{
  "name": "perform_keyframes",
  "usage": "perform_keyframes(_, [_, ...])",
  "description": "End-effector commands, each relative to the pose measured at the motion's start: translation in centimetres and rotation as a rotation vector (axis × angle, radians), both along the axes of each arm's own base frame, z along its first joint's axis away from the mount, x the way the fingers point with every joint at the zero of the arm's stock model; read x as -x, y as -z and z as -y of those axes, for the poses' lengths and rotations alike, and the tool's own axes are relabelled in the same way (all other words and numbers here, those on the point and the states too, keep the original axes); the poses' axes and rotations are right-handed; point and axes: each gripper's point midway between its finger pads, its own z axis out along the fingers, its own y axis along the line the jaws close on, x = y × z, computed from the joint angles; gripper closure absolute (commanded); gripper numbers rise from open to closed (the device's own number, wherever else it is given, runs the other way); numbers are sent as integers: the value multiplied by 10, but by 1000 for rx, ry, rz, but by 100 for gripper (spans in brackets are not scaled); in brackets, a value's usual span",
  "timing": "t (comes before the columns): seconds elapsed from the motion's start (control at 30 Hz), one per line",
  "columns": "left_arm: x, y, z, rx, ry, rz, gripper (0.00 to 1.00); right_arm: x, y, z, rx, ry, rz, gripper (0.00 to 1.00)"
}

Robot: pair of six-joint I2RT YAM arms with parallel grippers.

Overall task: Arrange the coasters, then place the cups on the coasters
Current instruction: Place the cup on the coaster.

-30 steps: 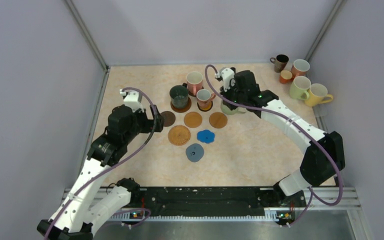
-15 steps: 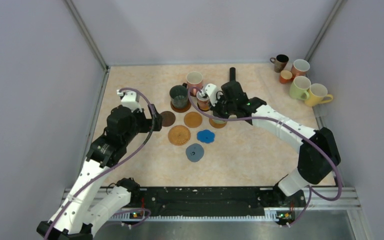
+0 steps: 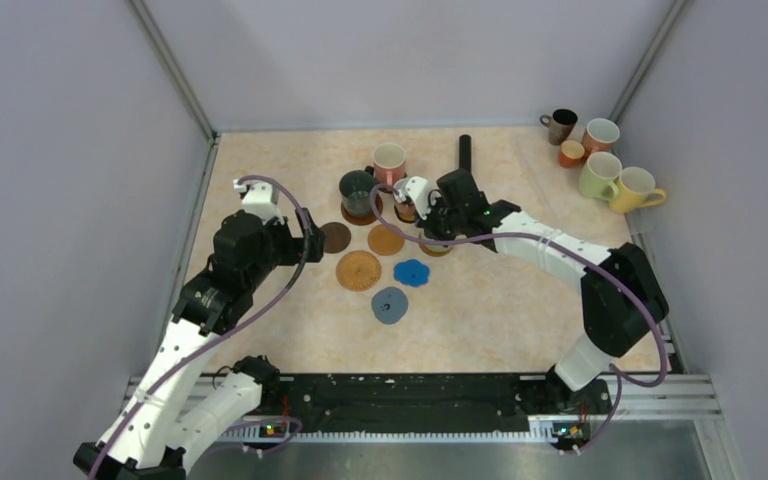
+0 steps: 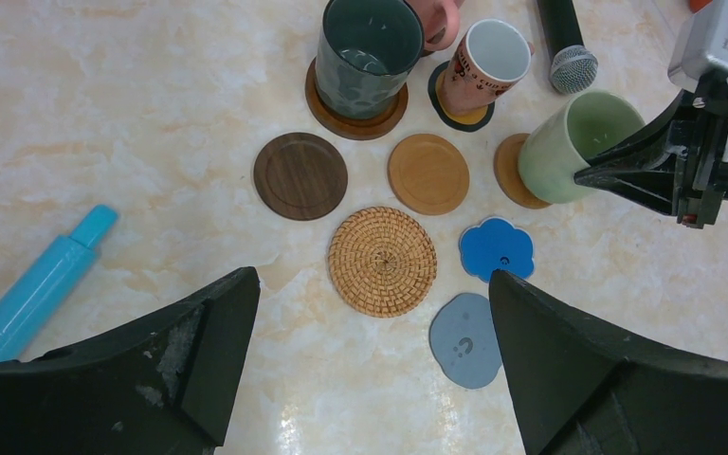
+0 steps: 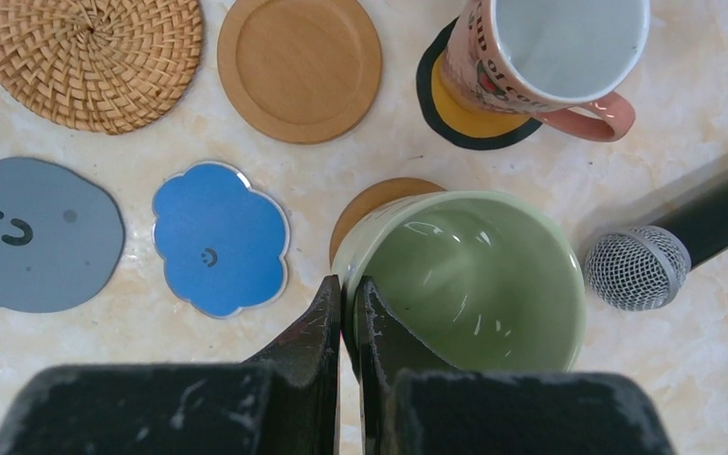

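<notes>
My right gripper [image 5: 349, 284] is shut on the rim of a pale green cup [image 5: 474, 275], one finger inside and one outside. The cup is over a tan round coaster [image 5: 379, 204]; I cannot tell whether they touch. Bare coasters lie close by: dark brown [image 4: 300, 175], tan wooden [image 4: 427, 173], woven [image 4: 382, 261], blue flower-shaped [image 4: 498, 248], grey-blue [image 4: 464, 339]. A dark green cup [image 4: 368, 52] and a patterned pink cup [image 4: 483, 66] each stand on a coaster. My left gripper [image 4: 372, 276] hangs open and empty above the woven coaster.
Several more cups [image 3: 600, 165] cluster at the back right corner. Just behind the green cup a black microphone [image 3: 465, 152] lies on the table. A light blue cylinder [image 4: 33, 289] lies to the left of the coasters. Walls close in the left, back and right.
My right arm has carried the pale green cup leftward and nearer, to over the tan coaster, which uncovered the microphone. The left arm has not moved.
</notes>
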Motion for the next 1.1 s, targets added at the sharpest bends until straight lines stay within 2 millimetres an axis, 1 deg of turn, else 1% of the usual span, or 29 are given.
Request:
perform_keyframes(0.0, [-3, -6, -1, 11, -13, 27, 4, -23, -28, -17, -69, -17, 127, 100])
perform_keyframes(0.1, [-3, -5, -1, 12, -12, 25, 4, -24, -24, -15, -57, -6, 123, 100])
perform_keyframes(0.23, [-3, -5, 0, 12, -10, 24, 4, -24, -23, -12, -50, -1, 129, 100])
perform_keyframes(1.07, [-4, -3, 2, 13, -1, 18, 4, -29, -9, -14, -25, 5, 119, 100])
